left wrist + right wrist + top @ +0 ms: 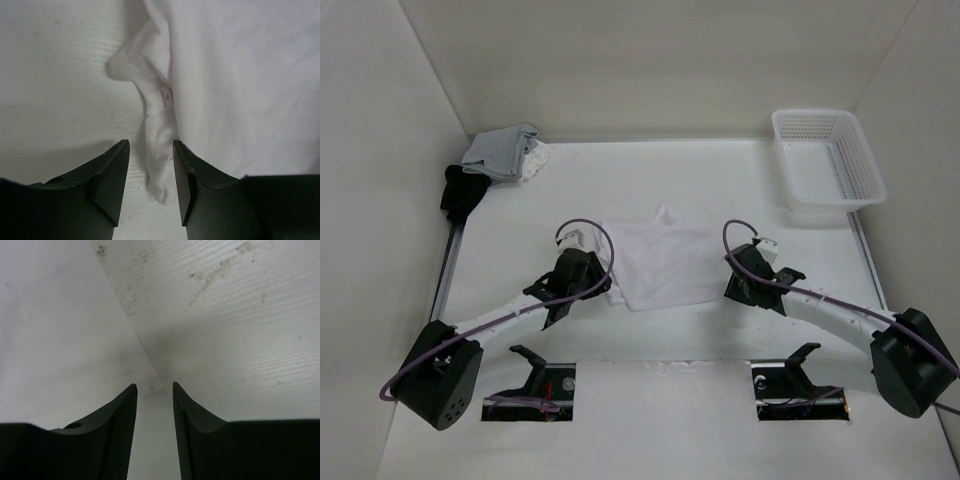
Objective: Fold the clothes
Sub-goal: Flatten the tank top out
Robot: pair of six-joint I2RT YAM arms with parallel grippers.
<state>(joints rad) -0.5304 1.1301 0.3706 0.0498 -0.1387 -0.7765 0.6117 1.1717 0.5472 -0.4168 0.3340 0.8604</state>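
Top view count: 1 white garment (665, 265), 2 pincers, 1 basket (825, 200), 1 grey-and-white pile (505, 152), 1 black garment (460, 192). The white garment lies mostly flat on the surface (650, 180) between the pincers, with the left pincer (600, 283) at its left edge and the right pincer (732, 285) at its right edge. Its long axis runs pincer to pincer, and one small peak points away from the arm bases. The basket is beyond and outboard of the right pincer, well apart. The pile and black garment are beyond and outboard of the left pincer, just beside each other. Left wrist view: pincer (150, 145) spread, fingers (112, 170) pinching nothing. A bunched strip (155, 115) of the garment's edge runs away from the tips. Its end lies in the gap, close to the right-hand finger, and the main sheet is ahead-right of the tips. Right wrist view: pincer (155, 386) spread, garment's corner in the gap. Ribbed, speckled surface ahead-right. Ahead-left, past a diagonal edge, is a smoother pale area; that's the garment.
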